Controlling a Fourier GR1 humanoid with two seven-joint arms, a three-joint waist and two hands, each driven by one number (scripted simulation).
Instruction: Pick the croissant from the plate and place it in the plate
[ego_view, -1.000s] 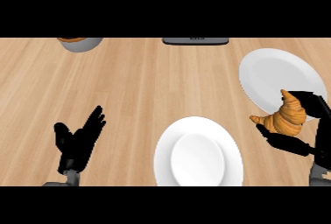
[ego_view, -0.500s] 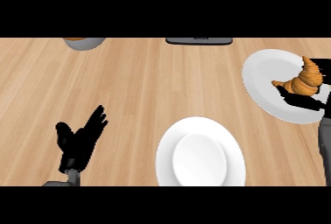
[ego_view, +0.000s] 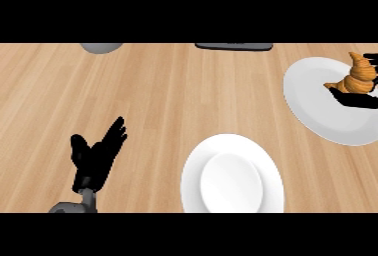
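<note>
A golden-brown croissant (ego_view: 357, 76) stands on end over the far right part of a white plate (ego_view: 317, 107) at the right edge of the head view. My right hand (ego_view: 359, 100) shows only as black fingers just below the croissant and at its right, gripping it between them; the rest of the hand is cut off by the view's edge. A second white plate (ego_view: 232, 176) lies at the lower middle with nothing on it. My left hand (ego_view: 94, 156) rests open at the lower left, fingers pointing up, far from both plates.
A grey bowl (ego_view: 101, 47) sits at the counter's far edge, upper left. A dark flat object (ego_view: 234, 46) lies at the far edge, top middle. Bare wooden counter (ego_view: 170, 100) spreads between the hands.
My right hand has carried the croissant up and to the right, from the near edge of the right plate to above its far right side. The left hand has stayed still.
</note>
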